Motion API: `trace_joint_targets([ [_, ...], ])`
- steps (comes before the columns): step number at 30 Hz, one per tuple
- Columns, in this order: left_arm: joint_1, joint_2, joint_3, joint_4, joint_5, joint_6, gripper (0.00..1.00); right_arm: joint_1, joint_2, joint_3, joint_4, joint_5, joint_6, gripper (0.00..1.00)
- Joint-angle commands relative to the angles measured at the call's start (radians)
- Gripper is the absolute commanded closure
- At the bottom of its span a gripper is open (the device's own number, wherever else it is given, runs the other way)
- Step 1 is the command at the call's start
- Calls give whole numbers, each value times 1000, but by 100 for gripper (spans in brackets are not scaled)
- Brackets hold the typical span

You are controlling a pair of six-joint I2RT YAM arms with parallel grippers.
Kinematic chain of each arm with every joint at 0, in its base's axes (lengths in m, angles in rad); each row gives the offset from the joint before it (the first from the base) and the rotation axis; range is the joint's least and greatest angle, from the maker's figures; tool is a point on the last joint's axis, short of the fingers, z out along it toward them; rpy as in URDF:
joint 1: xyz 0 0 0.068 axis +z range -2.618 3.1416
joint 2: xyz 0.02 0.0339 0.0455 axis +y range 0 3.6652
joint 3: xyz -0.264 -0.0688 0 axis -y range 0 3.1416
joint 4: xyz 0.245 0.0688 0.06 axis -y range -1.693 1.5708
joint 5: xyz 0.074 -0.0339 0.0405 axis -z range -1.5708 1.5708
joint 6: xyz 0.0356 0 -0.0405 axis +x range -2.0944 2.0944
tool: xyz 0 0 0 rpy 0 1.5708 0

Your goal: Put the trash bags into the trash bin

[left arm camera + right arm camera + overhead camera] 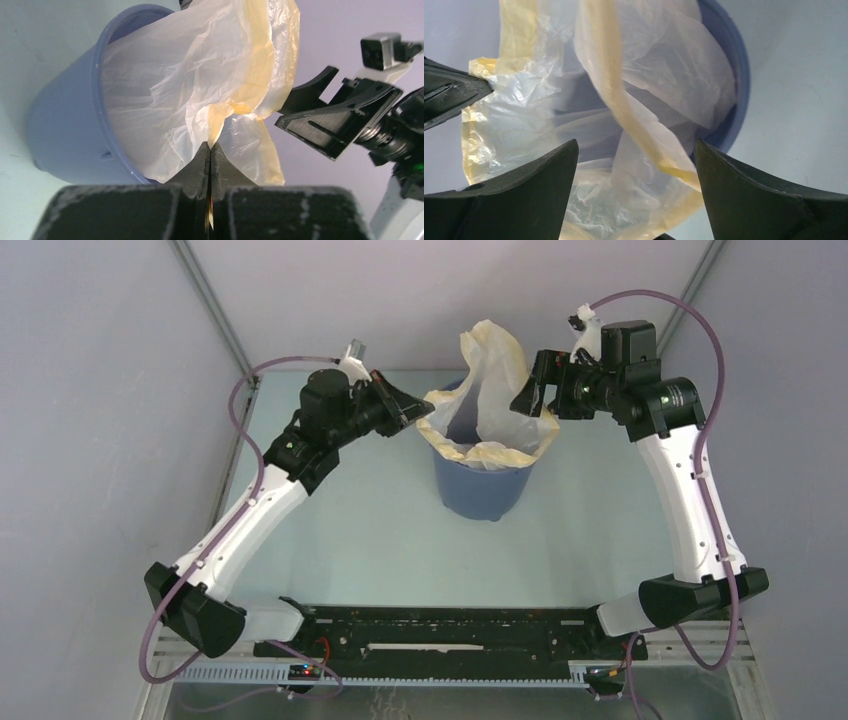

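The blue bin (480, 485) stands upright mid-table. The cream translucent trash bag (490, 380) sits partly inside it, draped over the rim, with a flap rising above the far side. My left gripper (418, 412) is at the bin's left rim, shut on the bag's edge; the left wrist view shows the film pinched between the closed fingertips (210, 147), with the bag (200, 85) and the bin (60, 130) beyond. My right gripper (532, 395) is open at the right rim. In the right wrist view its jaws (636, 150) stand wide apart around the bag (614, 115), not closed on it; the bin's rim (736, 75) shows behind.
The pale green table (380, 540) is enclosed by grey walls on the left, the right and behind. A black rail (450, 632) runs along the near edge between the arm bases. The left gripper's tip shows in the right wrist view (454, 95).
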State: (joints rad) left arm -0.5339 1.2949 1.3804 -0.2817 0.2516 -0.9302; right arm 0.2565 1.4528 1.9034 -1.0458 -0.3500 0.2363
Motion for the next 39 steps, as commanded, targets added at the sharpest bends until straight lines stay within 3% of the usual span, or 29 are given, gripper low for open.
trace_joint_targets([
  [1, 43, -43, -73, 200, 90, -184, 100, -42, -46, -31, 30, 108, 46, 5],
  [9, 69, -107, -235, 302, 39, -242, 100, -137, -181, -232, 81, -86, 240, 7],
  [13, 69, -95, -231, 323, 77, -259, 100, -140, -239, -335, 208, -198, 319, 7],
  [15, 70, -105, -237, 314, 60, -237, 100, -141, -248, -391, 282, -237, 377, 12],
  [21, 75, -116, -277, 328, 57, -271, 100, -169, -273, -473, 319, -225, 506, 44],
  [22, 77, -121, -288, 333, 58, -278, 100, -180, -289, -485, 334, -222, 507, 52],
  [24, 82, -135, -327, 354, 44, -298, 100, -215, -308, -500, 341, -250, 499, 79],
  [26, 88, -152, -369, 380, 32, -320, 100, -243, -314, -501, 293, -267, 478, 91],
  [31, 91, -190, -435, 344, 9, -289, 100, -249, -345, -513, 172, -231, 375, 91],
  [36, 91, -244, -510, 328, 14, -277, 100, -249, -369, -540, 140, -208, 354, 82],
  [39, 91, -256, -547, 322, 26, -286, 100, -249, -387, -586, 140, -208, 350, 81],
])
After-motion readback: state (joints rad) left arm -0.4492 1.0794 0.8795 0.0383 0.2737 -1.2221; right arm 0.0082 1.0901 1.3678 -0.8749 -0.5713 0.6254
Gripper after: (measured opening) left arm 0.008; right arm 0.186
